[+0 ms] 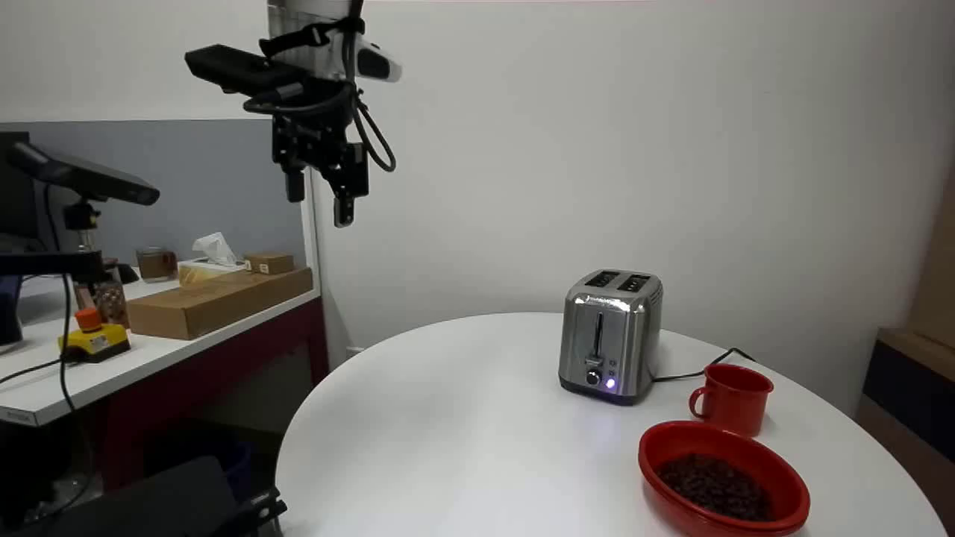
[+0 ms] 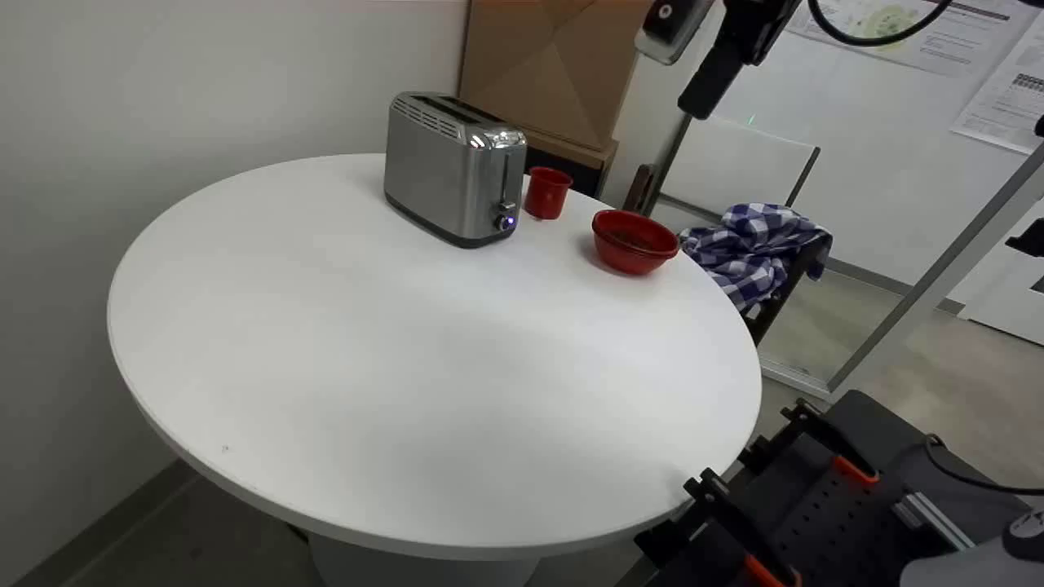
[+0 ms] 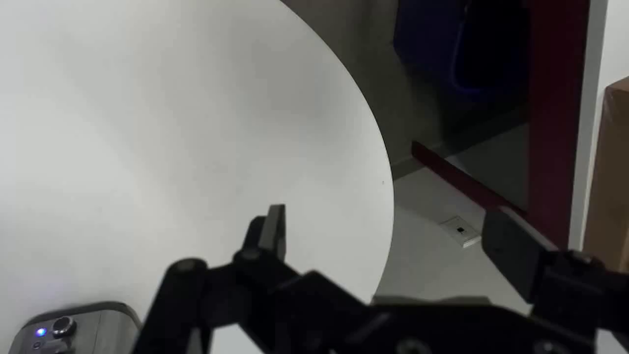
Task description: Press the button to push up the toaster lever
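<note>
Since the toaster lever sits low, I judge the press undone, my gripper spread at upper left

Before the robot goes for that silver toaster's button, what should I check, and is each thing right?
1. Black two-fingered gripper at the silver metal toaster: not ok, it hangs high and well away.
2. Gripper shut for poking: not ok, it is open; closing might help.
3. Small grey lever down: ok, it sits low on the toaster's front.
4. Small round button in sight: ok, beside a glowing bluish light.
5. Red handled mug apart from the toaster: ok.
6. Contents of dark bread slots: cannot tell.
</note>
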Controlling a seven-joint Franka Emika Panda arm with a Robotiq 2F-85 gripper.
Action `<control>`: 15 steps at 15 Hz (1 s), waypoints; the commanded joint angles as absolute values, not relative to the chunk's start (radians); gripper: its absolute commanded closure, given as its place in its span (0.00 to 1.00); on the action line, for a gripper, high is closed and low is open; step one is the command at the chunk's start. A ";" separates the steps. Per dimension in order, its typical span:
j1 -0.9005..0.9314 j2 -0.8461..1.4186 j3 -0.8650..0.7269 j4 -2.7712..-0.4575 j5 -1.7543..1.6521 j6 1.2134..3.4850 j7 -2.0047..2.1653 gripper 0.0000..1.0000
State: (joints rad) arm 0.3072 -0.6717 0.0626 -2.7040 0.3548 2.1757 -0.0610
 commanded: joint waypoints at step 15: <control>0.175 -0.226 -0.050 -2.287 0.228 1.960 -0.408 0.00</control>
State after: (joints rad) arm 0.2184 -0.3680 -0.0679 -2.4215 0.3015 1.9957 -0.3804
